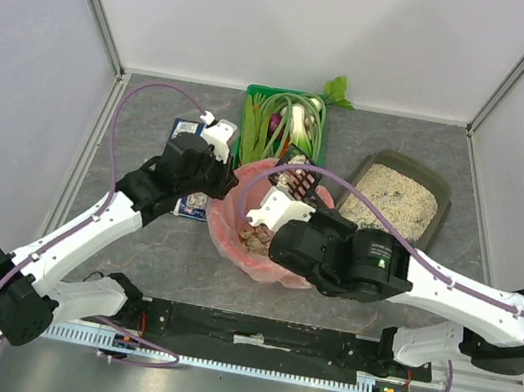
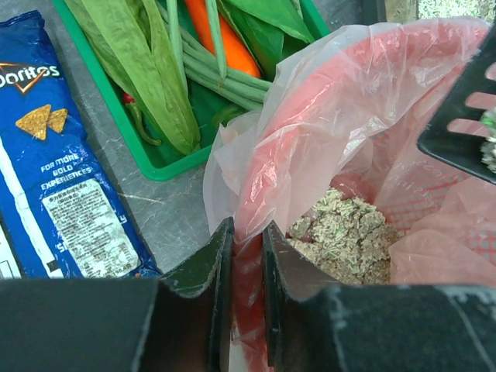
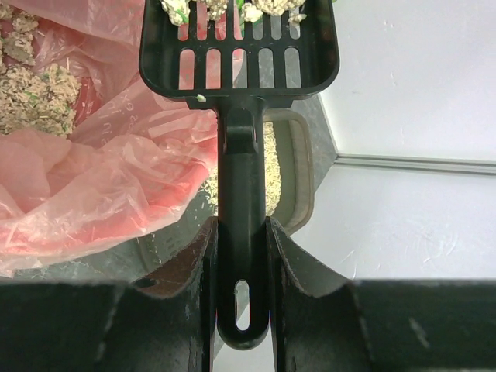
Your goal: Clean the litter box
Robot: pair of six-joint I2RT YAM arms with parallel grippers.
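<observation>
- The left gripper [image 2: 246, 229] is pinched nearly shut on a fold of the pink bag [image 2: 310, 132] at the left rim of the red bin [image 1: 234, 214].
- The right gripper [image 3: 242, 225] is clamped tight on the handle of the black scoop [image 3: 240, 54]. It holds the slotted head over the bin's mouth.
- Pale clumps [image 3: 263, 8] lie in the scoop head.
- Beige litter [image 2: 345, 236] already sits at the bottom of the bin.
- The litter box [image 1: 440, 209] sits just to the right of the bin and slightly behind it, with litter inside.
- The green crate [image 1: 253, 95] of vegetables stands just behind the bin.
- The blue chips bag [image 2: 54, 178] lies flat to the bin's left.
</observation>
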